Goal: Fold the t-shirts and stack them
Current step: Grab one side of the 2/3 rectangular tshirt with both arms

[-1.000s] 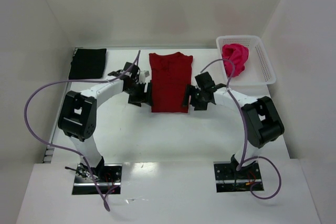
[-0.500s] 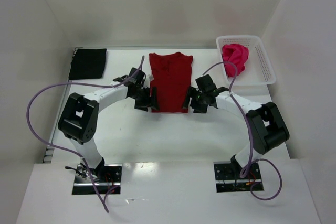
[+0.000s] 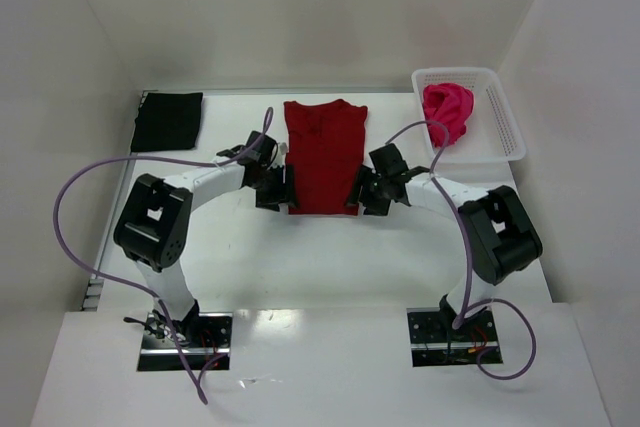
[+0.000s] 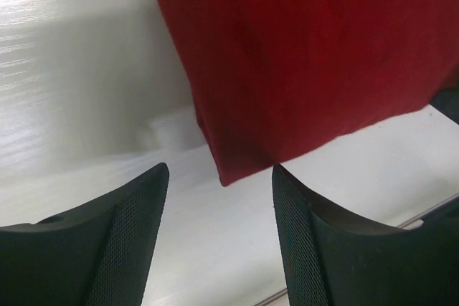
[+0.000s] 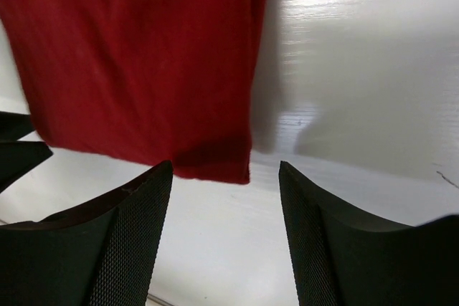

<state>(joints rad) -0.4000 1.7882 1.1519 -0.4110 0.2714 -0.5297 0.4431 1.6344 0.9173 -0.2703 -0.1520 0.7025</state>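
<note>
The dark crimson t-shirt [image 3: 324,155] lies flat in the middle of the table, folded to a long narrow strip, collar at the far end. My left gripper [image 3: 287,190] is open at its near left corner [image 4: 228,170], which lies just ahead of the gap between the fingers. My right gripper [image 3: 362,191] is open at its near right corner [image 5: 226,166], also just ahead of the fingers. The black t-shirt [image 3: 167,120] lies folded at the far left. The magenta-pink t-shirt [image 3: 449,112] is bunched in the basket.
The white lattice basket [image 3: 500,117] stands at the far right corner. White walls close in the table on the left, back and right. Purple cables loop from both arms.
Both grippers have sunk slightly and begun to close at the shirt's near corners. The shirt has not moved.
</note>
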